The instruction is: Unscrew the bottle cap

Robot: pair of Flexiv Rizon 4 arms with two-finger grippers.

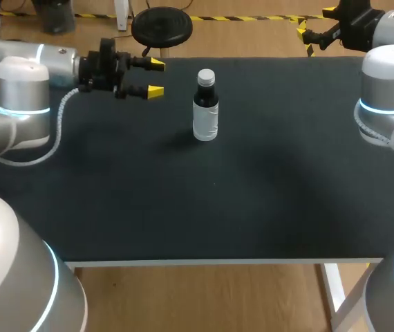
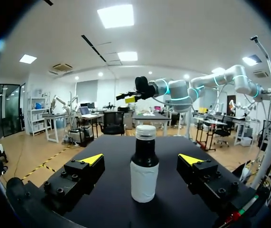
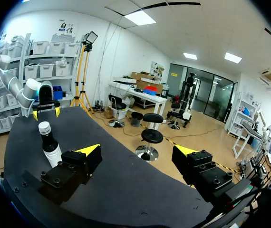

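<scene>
While left jaws gape, bottle [image 1: 205, 114] stands ahead — untouched.

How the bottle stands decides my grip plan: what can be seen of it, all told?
The bottle is small, dark and glossy, with a narrow neck, a pale screw cap still on and a white label wrapping its lower body. It stands upright on the black table, toward the far middle. Only the table touches it; the left gripper is open beside it, apart.
</scene>
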